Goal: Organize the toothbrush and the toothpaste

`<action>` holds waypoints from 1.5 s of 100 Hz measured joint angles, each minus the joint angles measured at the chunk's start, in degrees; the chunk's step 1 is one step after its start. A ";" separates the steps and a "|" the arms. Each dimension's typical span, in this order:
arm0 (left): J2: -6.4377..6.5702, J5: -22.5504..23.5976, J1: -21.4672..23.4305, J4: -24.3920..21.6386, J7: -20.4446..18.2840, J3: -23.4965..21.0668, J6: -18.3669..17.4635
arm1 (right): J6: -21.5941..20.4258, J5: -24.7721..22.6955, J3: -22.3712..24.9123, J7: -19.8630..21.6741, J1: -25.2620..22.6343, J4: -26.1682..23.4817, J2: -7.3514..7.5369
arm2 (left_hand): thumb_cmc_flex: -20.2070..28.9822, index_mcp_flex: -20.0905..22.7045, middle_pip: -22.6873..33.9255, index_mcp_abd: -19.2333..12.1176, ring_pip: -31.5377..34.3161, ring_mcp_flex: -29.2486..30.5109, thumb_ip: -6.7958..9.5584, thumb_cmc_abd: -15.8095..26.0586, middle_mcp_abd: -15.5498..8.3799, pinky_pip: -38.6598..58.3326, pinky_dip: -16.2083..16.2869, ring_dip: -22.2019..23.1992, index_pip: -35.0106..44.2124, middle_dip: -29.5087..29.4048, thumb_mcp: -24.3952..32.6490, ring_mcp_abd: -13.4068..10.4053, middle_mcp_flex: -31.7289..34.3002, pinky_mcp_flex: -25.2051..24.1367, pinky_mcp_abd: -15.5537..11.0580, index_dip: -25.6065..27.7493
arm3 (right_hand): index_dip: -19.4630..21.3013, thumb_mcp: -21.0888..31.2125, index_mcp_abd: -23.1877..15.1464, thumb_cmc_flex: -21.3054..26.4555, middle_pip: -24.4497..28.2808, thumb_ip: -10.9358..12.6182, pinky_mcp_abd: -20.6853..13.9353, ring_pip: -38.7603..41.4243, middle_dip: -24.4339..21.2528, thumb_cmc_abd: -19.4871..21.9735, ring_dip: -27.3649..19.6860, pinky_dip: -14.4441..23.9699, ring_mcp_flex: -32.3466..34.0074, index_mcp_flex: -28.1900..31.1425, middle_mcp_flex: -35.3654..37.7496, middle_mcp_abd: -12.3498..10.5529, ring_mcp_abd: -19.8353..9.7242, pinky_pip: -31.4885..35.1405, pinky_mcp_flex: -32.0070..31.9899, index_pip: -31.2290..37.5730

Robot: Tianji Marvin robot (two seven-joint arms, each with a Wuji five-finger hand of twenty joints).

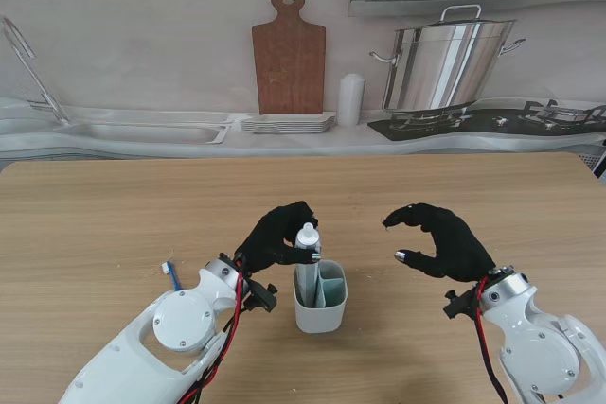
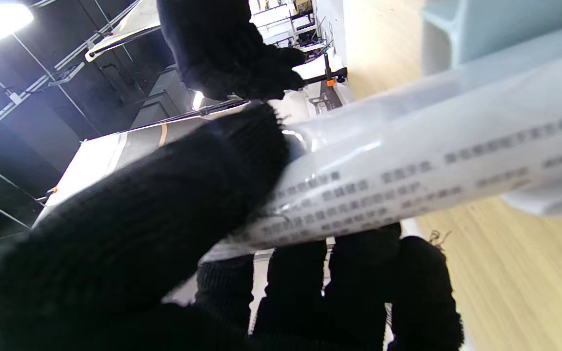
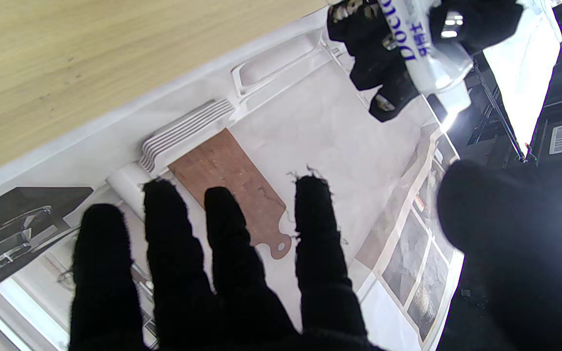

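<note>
**Robot hand lowers toothpaste into holder; brush waits on counter**

Robot hand on the left is closed around the toothpaste, thumb on one side and fingers on the other, as the left wrist view shows up close with the printed tube pressed between them. Farthest left on the counter lies the toothbrush, just beside the left arm's wrist, with only its blue-and-white end showing; nothing holds it. Moving right, the toothpaste stands cap up with its lower end inside the holder, in the compartment on the left side; the compartment to the right looks empty, though its bottom is hidden. Whether the tube is resting on the bottom or is hanging in the grip, I cannot tell. Farther right, the other robot hand hovers over bare counter, well apart from the holder, fingers curled but spread and holding nothing; the right wrist view confirms open fingers with the backdrop and the left hand gripping the toothpaste beyond them.

By my reading, the task is about half done. The toothpaste is in place or very nearly so, and needs only to be let go. The toothbrush is untouched and has yet to be picked up and stood in the free compartment, which is likely the fiddlier part, since it lies flat and close against the arm.
</note>
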 measured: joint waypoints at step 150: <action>0.39 4.23 -0.63 3.72 -1.18 -0.12 -2.24 | 0.62 0.29 -0.15 0.66 -0.07 0.30 0.11 | -8.40 -21.96 -12.86 -0.84 -5.51 -16.45 16.12 24.94 -2.18 -4.52 4.35 -8.82 -15.96 -9.40 -7.23 -1.55 -22.50 -11.58 -4.94 -16.67 | 0.00 0.00 0.00 0.00 0.14 -0.01 0.61 0.42 0.00 0.00 0.00 -0.02 1.92 0.05 0.66 0.00 -0.07 0.00 0.14 0.00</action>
